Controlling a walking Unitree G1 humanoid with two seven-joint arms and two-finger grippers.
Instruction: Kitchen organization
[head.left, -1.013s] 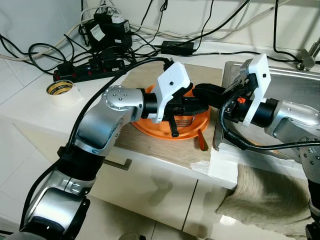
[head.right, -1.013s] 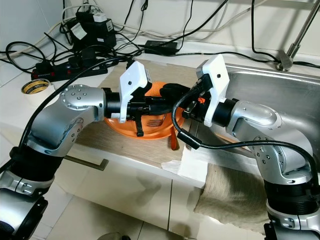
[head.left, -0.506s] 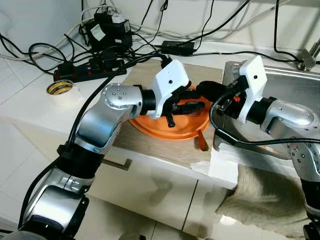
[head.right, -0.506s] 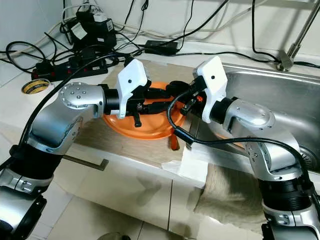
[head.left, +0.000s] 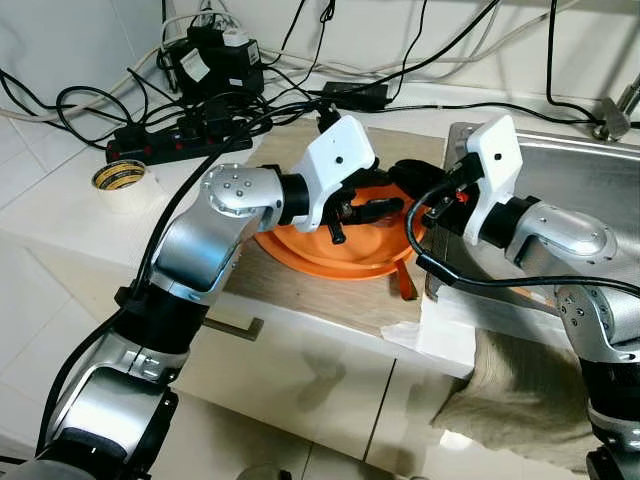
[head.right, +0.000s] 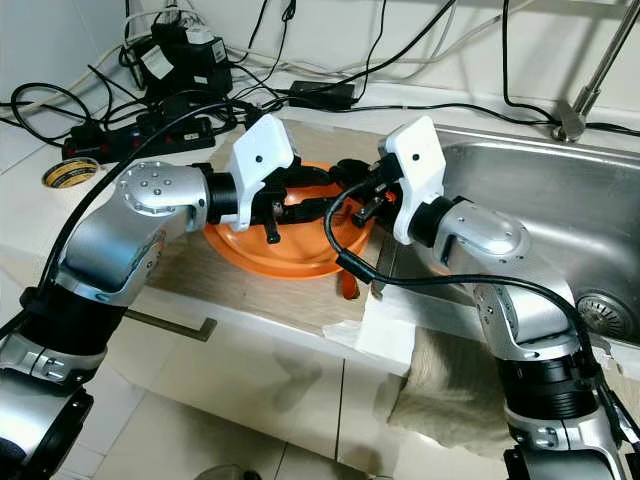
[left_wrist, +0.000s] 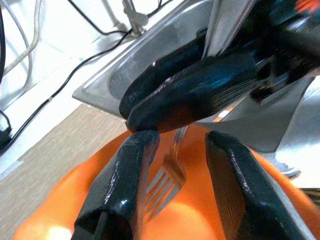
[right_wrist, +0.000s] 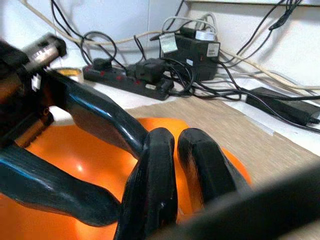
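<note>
An orange plate (head.left: 330, 255) lies on the wood-grain mat on the counter. Above it my left gripper (left_wrist: 180, 140) is open, its fingers (left_wrist: 125, 185) on either side of the tines of a metal fork (left_wrist: 167, 182). The fork points down at the plate. My right gripper (left_wrist: 137, 117) comes in from the sink side and meets the left one over the plate. Its fingers (right_wrist: 155, 165) are pressed together, with the fork's handle running up between them. In the head views both grippers (head.left: 385, 205) crowd over the plate's far half and hide the fork.
A steel sink (head.left: 590, 170) lies right of the mat, its faucet (head.right: 575, 120) behind. A power strip (head.left: 175, 135), a black adapter (head.left: 355, 95) and tangled cables sit at the back. A tape roll (head.left: 122, 177) is on the left counter. A towel (head.left: 530, 390) hangs over the front edge.
My right gripper has pushed left, further over the plate toward the left gripper. My left gripper has shifted a little and its lower finger no longer reaches the plate's near rim.
</note>
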